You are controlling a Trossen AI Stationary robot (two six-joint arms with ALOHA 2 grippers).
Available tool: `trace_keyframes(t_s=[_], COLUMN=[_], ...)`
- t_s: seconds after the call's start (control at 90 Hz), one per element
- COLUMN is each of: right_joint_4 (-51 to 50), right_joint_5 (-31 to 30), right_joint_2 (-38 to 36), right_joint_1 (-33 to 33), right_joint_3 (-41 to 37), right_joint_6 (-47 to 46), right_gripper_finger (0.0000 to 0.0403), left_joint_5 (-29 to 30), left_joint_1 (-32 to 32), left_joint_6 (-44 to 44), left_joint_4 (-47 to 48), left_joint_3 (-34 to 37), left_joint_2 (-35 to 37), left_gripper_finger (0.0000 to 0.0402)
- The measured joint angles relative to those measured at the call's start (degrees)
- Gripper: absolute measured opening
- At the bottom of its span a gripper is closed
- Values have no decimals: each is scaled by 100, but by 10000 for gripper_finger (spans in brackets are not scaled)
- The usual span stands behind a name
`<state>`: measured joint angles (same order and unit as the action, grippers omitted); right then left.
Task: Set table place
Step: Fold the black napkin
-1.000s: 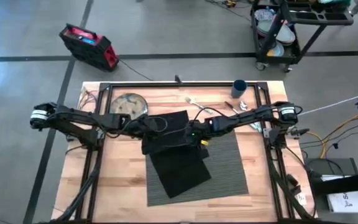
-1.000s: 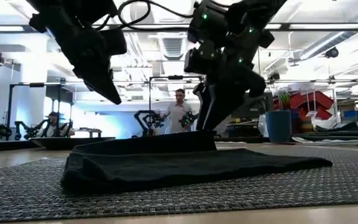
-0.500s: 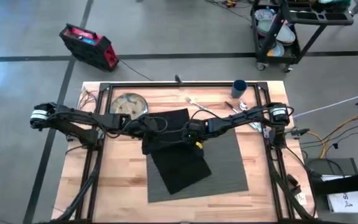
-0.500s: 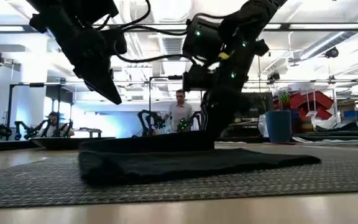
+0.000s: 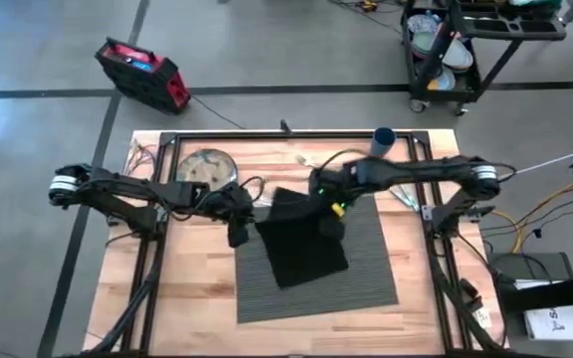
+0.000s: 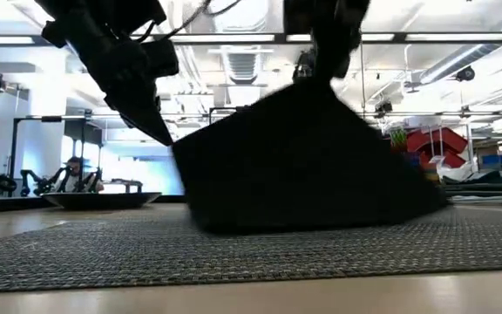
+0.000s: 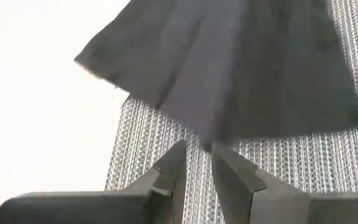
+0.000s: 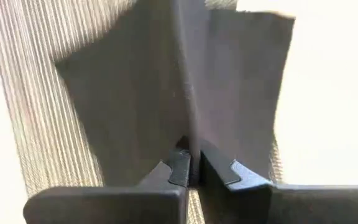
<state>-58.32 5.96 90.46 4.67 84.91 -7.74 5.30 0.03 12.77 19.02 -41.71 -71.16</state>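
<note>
Right wrist view: right claw [image 8: 192, 163] clenched on a fold of the black napkin [image 8: 185, 87], cloth hanging away from the fingers over the ribbed grey placemat [image 8: 23, 81]. The high view does not show that pinch; it gives layout instead: right claw [image 5: 328, 199] over the far edge of the placemat [image 5: 366, 268], napkin [image 5: 301, 247] spread dark across the mat's left-centre part.

Low view: napkin [image 6: 303, 161] lifted into a tent shape, peak up at the claw, lower edge touching the placemat [image 6: 251, 249]. Motion blur at the top.

Left wrist view: left claw [image 7: 197, 155] released, fingers slightly parted with nothing between them, pointing at the near corner of the hanging napkin [image 7: 241, 68] and the mat weave [image 7: 291, 162]. High view puts the left claw [image 5: 237, 236] just beside the mat's left edge, apart from the cloth.

Napkin: plain black, soft folds, one corner raised.

Worktop [image 5: 187, 298]: light wooden planks, black rails. Round silvery plate [image 5: 206, 166] at far left, dark blue cup [image 5: 383, 140] at far right, both off the mat. Cutlery [image 5: 406, 199] lies right of the mat, partly hidden by the arm.

Room: grey floor, a red case [image 5: 142, 72] beyond the worktop, a black cart [image 5: 456, 45] with dishes at far right.
</note>
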Motion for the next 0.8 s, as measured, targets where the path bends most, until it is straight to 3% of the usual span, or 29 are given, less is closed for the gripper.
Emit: trace_keyframes(t_s=[0.144, 0.3, 0.611, 0.8], right_joint_4=[157, 258, 649, 1425], right_joint_5=[-142, -876, -903, -905], right_joint_2=[-586, -1016, -1015, -825], right_joint_1=[-35, -237, -1068, -1639], right_joint_3=[7, -41, -66, -77], right_joint_6=[-646, -1076, -1483, -1873], right_gripper_finger=[0, 0, 0, 0], left_joint_5=[-16, -29, -52, -337], left_joint_1=[0, -7, -11, -66], left_joint_6=[122, 480, 994, 1043], left_joint_4=[-112, -216, -994, -2087], left_joint_3=[10, 19, 25, 26], left_joint_2=[0, 0, -4, -7], left_gripper_finger=[59, 59, 59, 59])
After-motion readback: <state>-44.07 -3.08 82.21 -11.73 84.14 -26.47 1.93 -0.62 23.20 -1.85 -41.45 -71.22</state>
